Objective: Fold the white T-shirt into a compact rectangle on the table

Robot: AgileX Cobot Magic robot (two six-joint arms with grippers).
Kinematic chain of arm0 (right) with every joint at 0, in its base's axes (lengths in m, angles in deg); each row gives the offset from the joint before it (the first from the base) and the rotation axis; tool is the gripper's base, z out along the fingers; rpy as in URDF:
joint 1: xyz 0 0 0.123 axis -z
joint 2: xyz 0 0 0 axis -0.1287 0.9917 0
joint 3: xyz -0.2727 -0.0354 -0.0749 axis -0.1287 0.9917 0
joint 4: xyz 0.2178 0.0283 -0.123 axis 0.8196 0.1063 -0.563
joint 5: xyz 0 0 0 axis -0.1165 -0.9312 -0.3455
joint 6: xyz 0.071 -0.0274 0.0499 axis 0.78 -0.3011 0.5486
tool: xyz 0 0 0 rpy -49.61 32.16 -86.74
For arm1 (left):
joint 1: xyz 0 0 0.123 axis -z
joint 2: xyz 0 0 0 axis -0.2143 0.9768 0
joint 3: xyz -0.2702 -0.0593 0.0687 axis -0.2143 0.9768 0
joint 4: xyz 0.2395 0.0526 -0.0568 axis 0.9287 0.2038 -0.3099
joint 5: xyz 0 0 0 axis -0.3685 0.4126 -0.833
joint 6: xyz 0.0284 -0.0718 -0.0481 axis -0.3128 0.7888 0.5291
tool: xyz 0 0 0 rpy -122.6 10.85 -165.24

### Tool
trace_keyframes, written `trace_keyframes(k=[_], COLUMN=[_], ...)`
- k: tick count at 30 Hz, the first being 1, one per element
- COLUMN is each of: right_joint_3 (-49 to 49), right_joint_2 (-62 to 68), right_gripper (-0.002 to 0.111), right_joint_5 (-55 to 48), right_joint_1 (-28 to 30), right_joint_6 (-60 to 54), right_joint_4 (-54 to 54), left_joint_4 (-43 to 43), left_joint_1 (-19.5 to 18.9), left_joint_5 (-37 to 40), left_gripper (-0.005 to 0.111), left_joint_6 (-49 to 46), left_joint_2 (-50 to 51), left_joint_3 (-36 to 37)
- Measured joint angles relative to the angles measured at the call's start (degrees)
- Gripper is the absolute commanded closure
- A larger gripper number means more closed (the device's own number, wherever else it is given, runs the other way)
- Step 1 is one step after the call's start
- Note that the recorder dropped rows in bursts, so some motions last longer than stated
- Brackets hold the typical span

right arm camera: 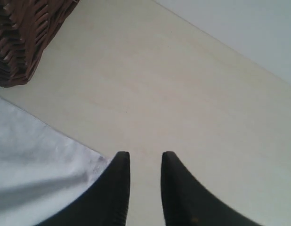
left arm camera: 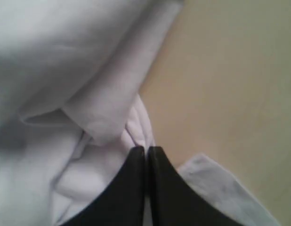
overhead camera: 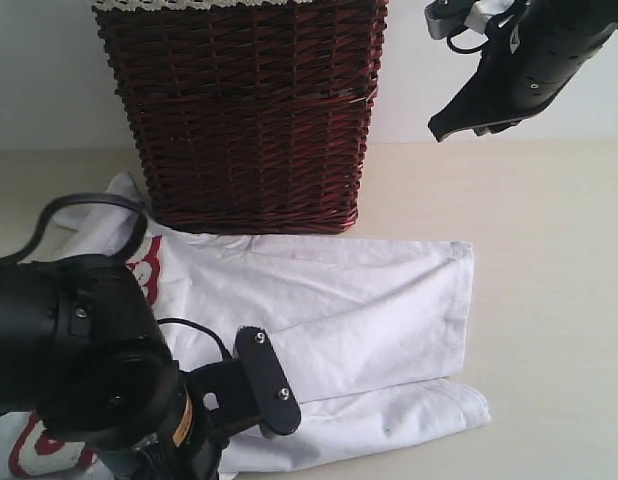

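black tapered fingers (left arm camera: 126, 188) pinch creased white t-shirt (left arm camera: 65, 70) cloth.

Shirt (overhead camera: 369, 300) at the left gripper's (left arm camera: 146, 153) black jaws showing plain white, carrying red lettering (overhead camera: 144, 262). Table (right arm camera: 192, 94) ahead of the right gripper's (right arm camera: 144, 160) black jaws reading pale cream. Basket (overhead camera: 239, 110) showing dark red-brown weave, wearing white lace trim (overhead camera: 189, 4).

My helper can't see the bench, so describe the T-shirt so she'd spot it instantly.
Find the dark red-brown wicker basket on the pale beige table. In front of it lies the thin white cotton T-shirt, the only garment there, with red lettering at its left end.
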Motion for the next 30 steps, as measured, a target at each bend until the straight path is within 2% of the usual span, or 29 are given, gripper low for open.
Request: trace_keyframes(k=[5,10,14,18,25,30], right_joint_3=[0.0,0.0,0.0,0.0,0.0,0.0], right_joint_2=[0.0,1.9,5.2,8.6,16.6,21.1], right_gripper=[0.084,0.084,0.085,0.091,0.107,0.108], right_joint_5=[-0.5,-2.8,-5.4,-9.0,-9.9,-6.5], right_joint_1=[0.0,0.0,0.0,0.0,0.0,0.0], right_joint_6=[-2.1,-11.5,-18.8,-25.2,-26.5,-22.7], right_joint_4=[2.7,10.9,16.4,19.9,15.8,10.1], left_joint_4=[-7.7,-15.6,-16.8,-17.0,-17.8,-21.6], left_joint_1=[0.3,0.3,0.3,0.3,0.3,0.3], left_joint_5=[3.5,6.5,11.8,15.0,15.8,17.2], left_gripper=[0.107,0.107,0.107,0.107,0.107,0.107], left_joint_6=[-8.6,-16.9,-18.5,-18.8,-19.2,-23.2], left_joint_2=[-4.5,-8.9,-10.5,-10.5,-10.5,-10.5], left_joint_3=[0.1,0.1,0.1,0.1,0.1,0.1])
